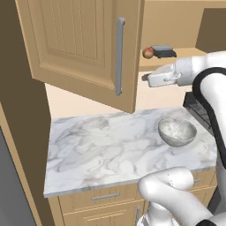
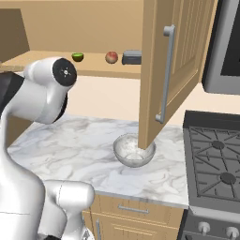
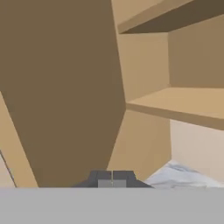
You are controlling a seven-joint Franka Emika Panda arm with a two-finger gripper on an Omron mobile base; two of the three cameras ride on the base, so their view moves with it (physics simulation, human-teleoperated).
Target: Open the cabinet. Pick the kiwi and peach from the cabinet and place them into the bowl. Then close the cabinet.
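While the dark two-finger gripper (image 3: 112,176) sits pinched together on nothing beside the swung-open light-wood cabinet (image 1: 79,48) door, the shelf inside carries a green kiwi (image 2: 78,57), a reddish-orange peach (image 2: 111,57) and a flat dark grey block (image 2: 131,57). The speckled grey bowl (image 1: 177,131) stands empty on the white marble counter (image 1: 101,150) below, under the outstretched white arm (image 1: 194,70).

Premises: a rendered domestic kitchen. Evidence: a marble-patterned worktop (image 1: 110,150) over light-wood drawers (image 1: 106,196) at the lower centre; a wall cabinet (image 1: 84,48) with a bar handle, door open, upper left; a gas hob (image 2: 215,161) with knobs at the right; fruit on the cabinet shelf (image 2: 93,63), upper centre.
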